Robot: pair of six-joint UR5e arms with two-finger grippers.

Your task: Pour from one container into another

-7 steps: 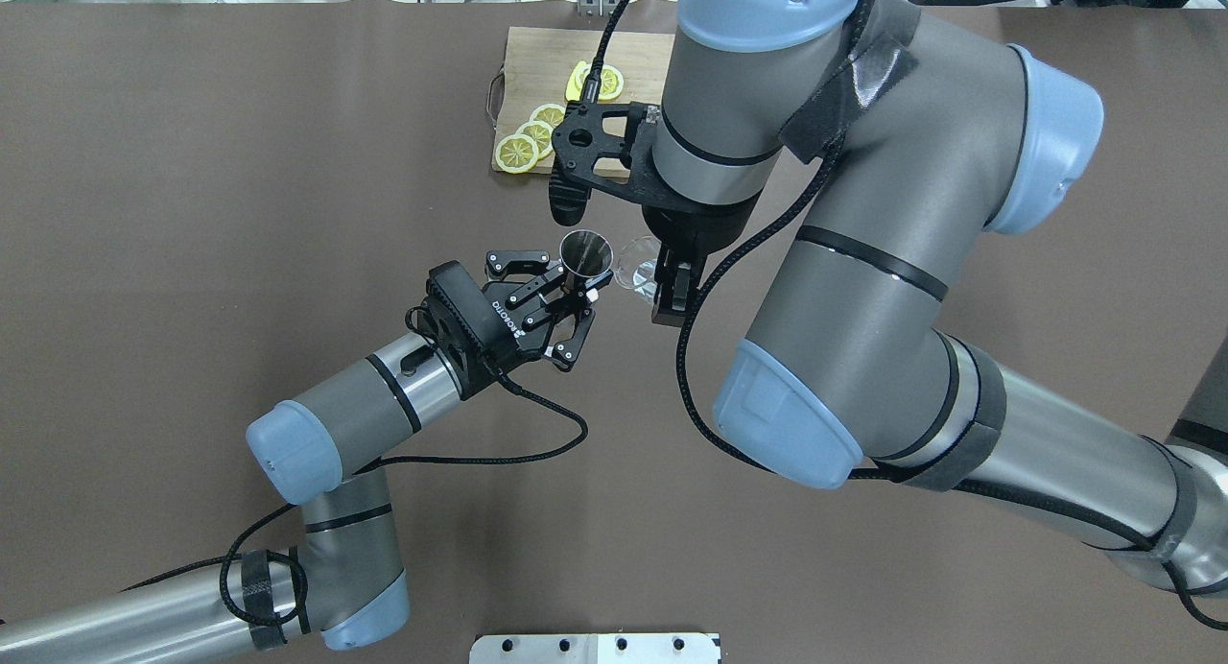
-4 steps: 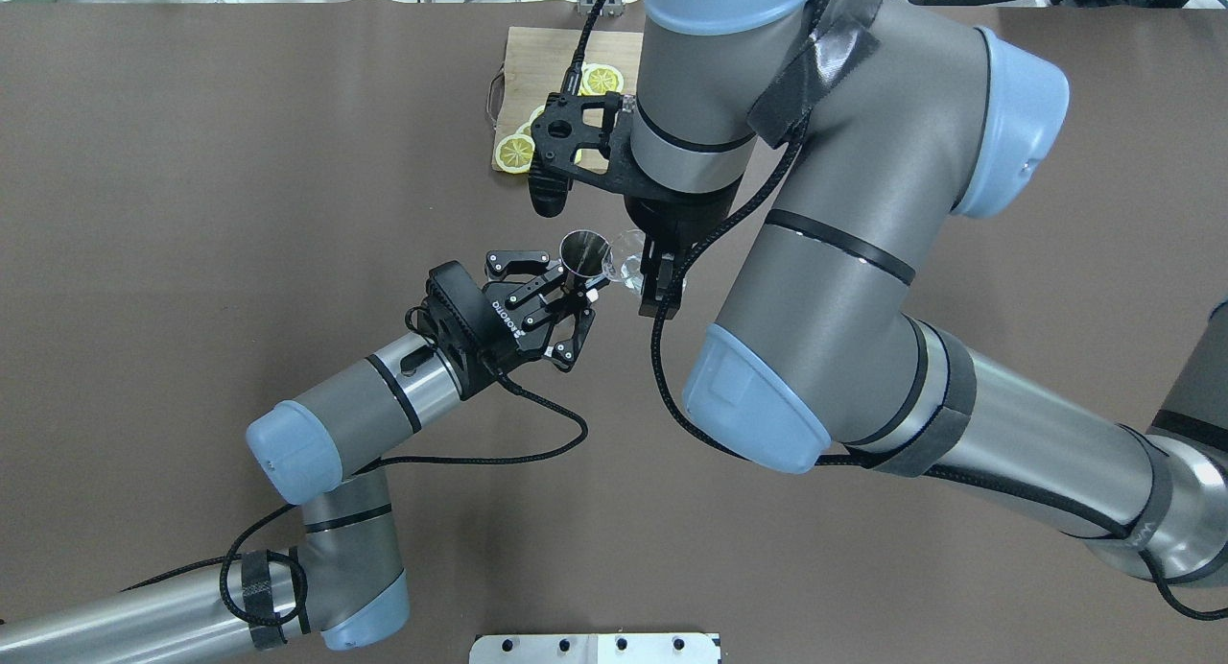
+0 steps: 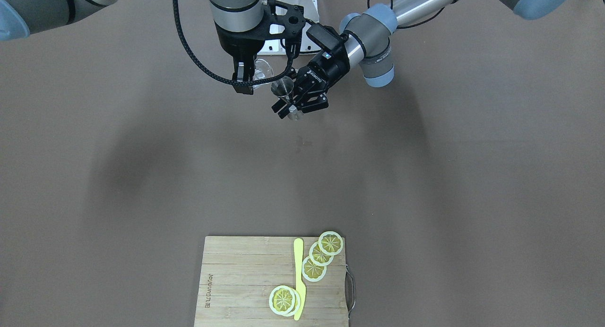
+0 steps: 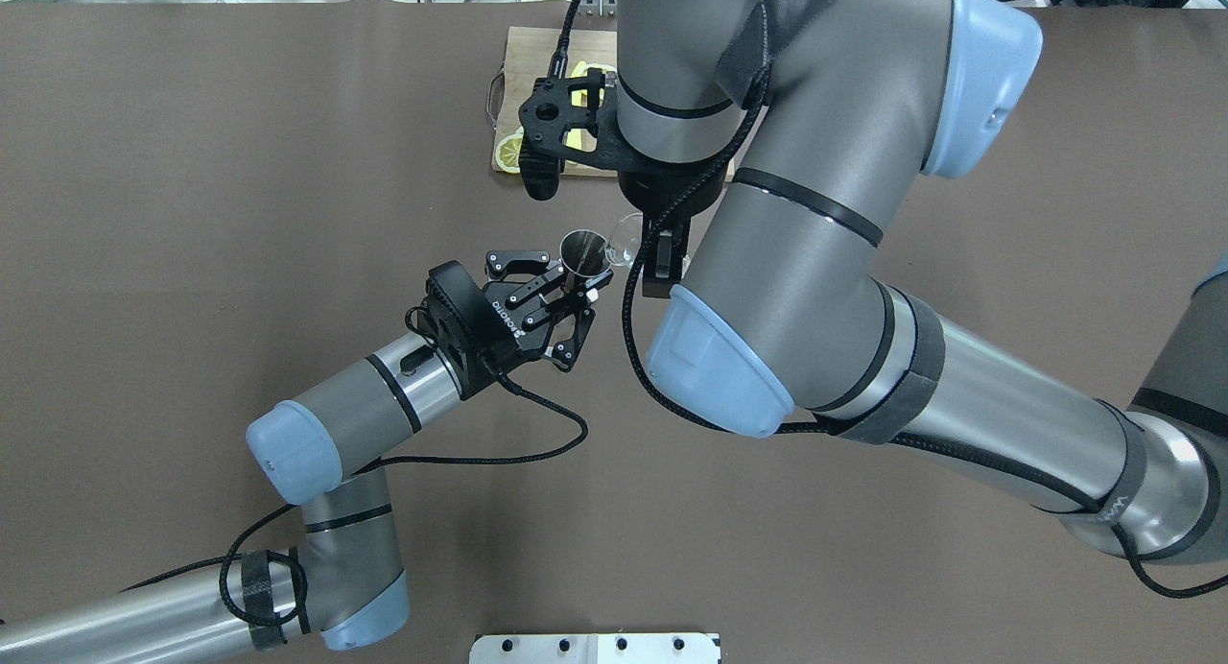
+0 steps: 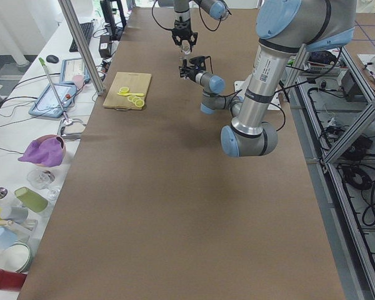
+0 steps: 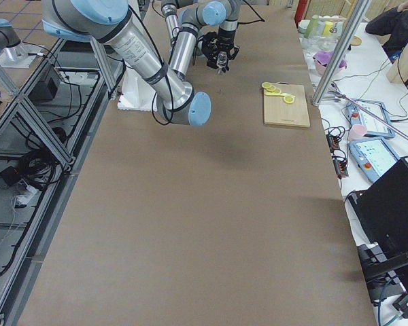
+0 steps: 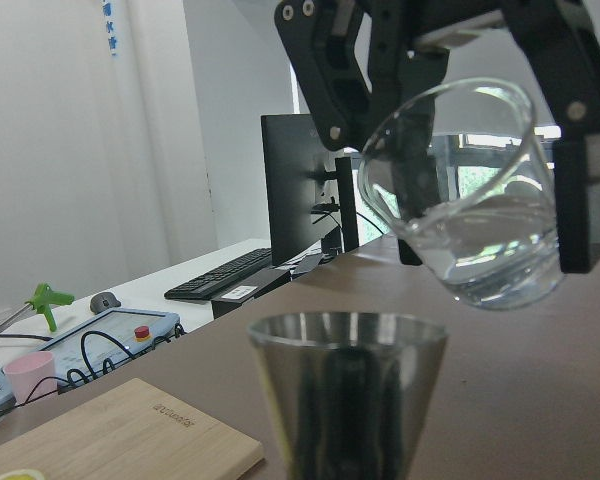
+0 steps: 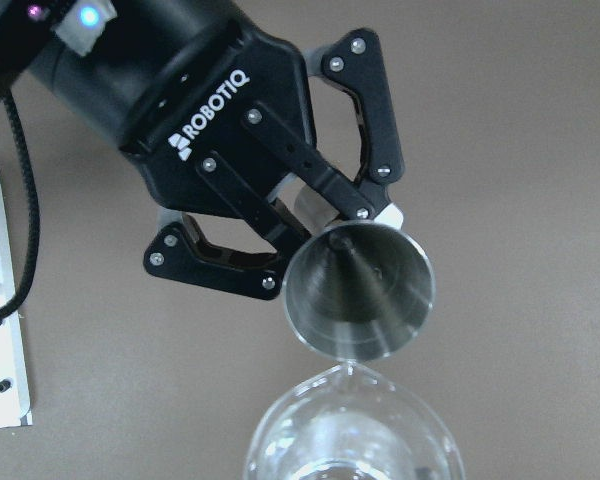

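A steel cone-shaped jigger (image 4: 584, 250) stands upright above the table, with my left gripper (image 4: 581, 286) shut on its lower half. My right gripper (image 4: 647, 249) is shut on a clear glass cup (image 4: 625, 236) and hangs just right of the jigger. The glass (image 7: 470, 210) is tilted toward the jigger (image 7: 345, 385) and holds clear liquid. In the right wrist view the glass rim (image 8: 350, 430) is close to the edge of the jigger mouth (image 8: 360, 290). From the front, the glass (image 3: 262, 72) sits beside the jigger (image 3: 282, 88).
A wooden cutting board (image 3: 246, 279) with lemon slices (image 3: 321, 253) and a yellow knife (image 3: 298, 275) lies at the far edge from the robot. A white base plate (image 4: 595, 648) sits at the robot's side. Brown table surface lies all around.
My right arm has carried the glass a little leftward, close to the jigger, and now covers more of the cutting board. The left arm and jigger have stayed still.
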